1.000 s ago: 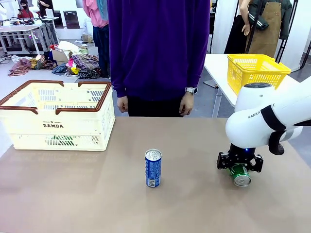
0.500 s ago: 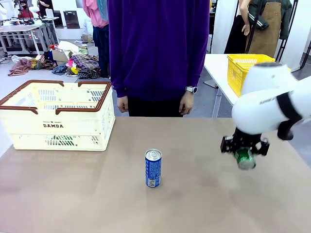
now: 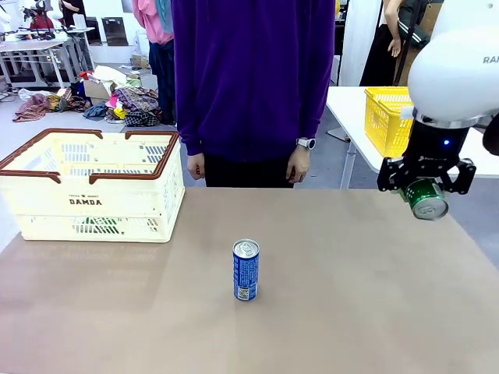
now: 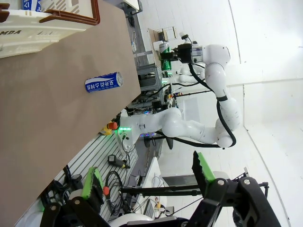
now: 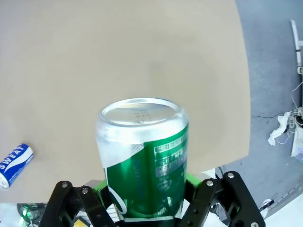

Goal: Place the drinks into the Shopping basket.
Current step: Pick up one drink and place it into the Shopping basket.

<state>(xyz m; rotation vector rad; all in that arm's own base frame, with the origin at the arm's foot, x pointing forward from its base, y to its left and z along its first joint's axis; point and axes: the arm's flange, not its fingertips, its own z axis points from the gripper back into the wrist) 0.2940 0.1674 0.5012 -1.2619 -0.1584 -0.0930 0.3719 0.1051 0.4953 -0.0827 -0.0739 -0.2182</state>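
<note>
The right claw (image 3: 426, 185) is clamped on a green can (image 3: 428, 199). The can hangs tilted between the claw's fingers, high above the right edge of the bench (image 3: 351, 312), with one silver end towards the front camera. The blue can (image 3: 245, 269) stands upright mid-bench, well apart from that claw. The Shopping basket (image 3: 93, 195) sits at the far left corner. The left claw (image 4: 146, 172) stands wide, holding nothing.
</note>
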